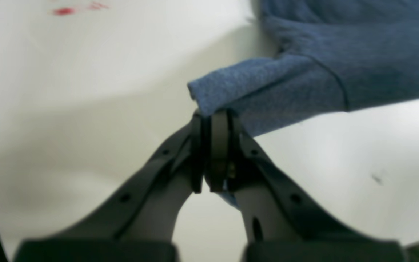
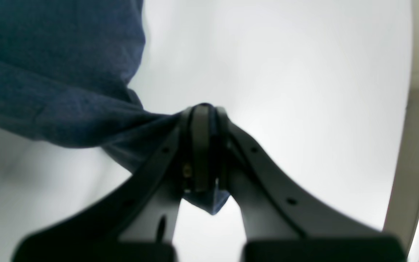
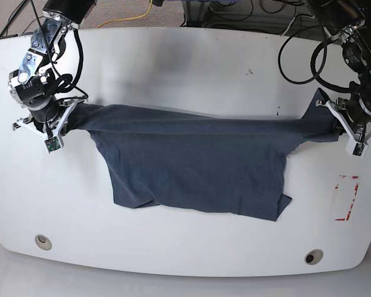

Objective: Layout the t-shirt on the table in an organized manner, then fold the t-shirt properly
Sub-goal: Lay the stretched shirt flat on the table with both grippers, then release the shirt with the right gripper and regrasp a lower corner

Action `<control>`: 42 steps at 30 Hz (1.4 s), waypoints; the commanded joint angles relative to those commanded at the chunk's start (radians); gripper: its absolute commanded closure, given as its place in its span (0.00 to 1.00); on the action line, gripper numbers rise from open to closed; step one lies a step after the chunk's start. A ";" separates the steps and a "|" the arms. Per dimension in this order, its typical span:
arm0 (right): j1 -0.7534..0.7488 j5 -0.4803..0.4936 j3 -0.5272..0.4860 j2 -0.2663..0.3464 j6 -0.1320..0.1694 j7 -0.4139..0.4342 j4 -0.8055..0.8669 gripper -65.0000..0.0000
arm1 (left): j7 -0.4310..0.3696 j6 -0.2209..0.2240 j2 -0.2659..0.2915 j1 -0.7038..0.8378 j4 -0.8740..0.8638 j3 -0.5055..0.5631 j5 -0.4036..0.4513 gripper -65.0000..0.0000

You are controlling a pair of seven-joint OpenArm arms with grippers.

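The dark slate-blue t-shirt (image 3: 198, 161) is stretched across the white table (image 3: 185, 68) between both arms, its body hanging down toward the front edge in loose folds. My left gripper (image 1: 215, 120) is shut on a sleeve end of the t-shirt (image 1: 304, 72), at the base view's right (image 3: 346, 127). At the base view's left (image 3: 59, 127), my right gripper (image 2: 204, 112) is shut on the other end of the t-shirt (image 2: 49, 72), a cloth corner poking out below the fingers. No lettering shows.
A red-taped rectangle (image 3: 348, 198) lies near the table's right edge, also seen as red marks (image 1: 64, 11). Two grey grommets (image 3: 43, 241) (image 3: 313, 256) sit near the front edge. Cables trail behind the table's back edge (image 3: 247, 18).
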 joint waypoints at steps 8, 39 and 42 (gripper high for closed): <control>-0.091 0.000 0.002 -0.068 0.000 0.003 0.000 1.00 | -0.003 0.000 0.002 0.121 -0.002 -0.002 -0.008 1.00; 0.052 0.000 -0.003 -0.140 -0.004 0.121 -0.110 0.00 | -0.018 0.000 -0.029 0.203 -0.002 -0.003 -0.005 1.00; 0.181 0.002 -0.005 -0.140 0.000 0.135 -0.218 0.00 | -0.026 0.002 -0.029 0.203 -0.003 -0.003 -0.003 1.00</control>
